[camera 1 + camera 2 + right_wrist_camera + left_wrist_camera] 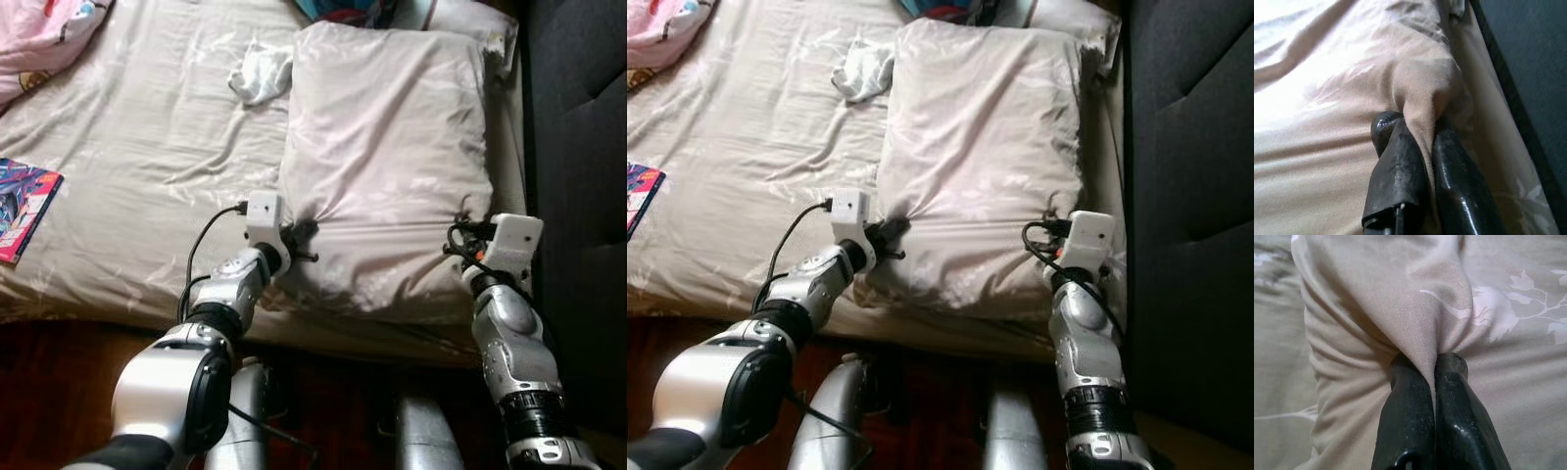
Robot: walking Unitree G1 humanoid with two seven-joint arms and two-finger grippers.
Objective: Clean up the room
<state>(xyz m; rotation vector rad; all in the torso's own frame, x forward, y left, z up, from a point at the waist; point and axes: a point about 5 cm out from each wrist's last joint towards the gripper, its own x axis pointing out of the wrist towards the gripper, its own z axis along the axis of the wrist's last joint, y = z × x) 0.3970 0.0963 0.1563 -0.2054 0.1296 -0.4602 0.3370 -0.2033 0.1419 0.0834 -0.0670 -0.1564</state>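
A large beige pillow [387, 147] lies on the bed's right side, against the dark headboard. My left gripper [299, 240] is shut on a pinched fold of the pillow's cover at its near left edge; the left wrist view shows the fabric [1430, 342] squeezed between the black fingers [1405, 416]. At the pillow's near right edge my right gripper [468, 230] is likewise shut on a bunch of the cover [1425, 103]. A crumpled white cloth [260, 73] lies on the sheet just left of the pillow's far end.
A colourful book [22, 206] rests at the bed's left edge. Pink bedding [39, 39] is bunched at the far left corner, with colourful items [348, 10] beyond the pillow. The dark padded headboard [578, 147] runs along the right. Dark wooden floor [59, 362] lies below.
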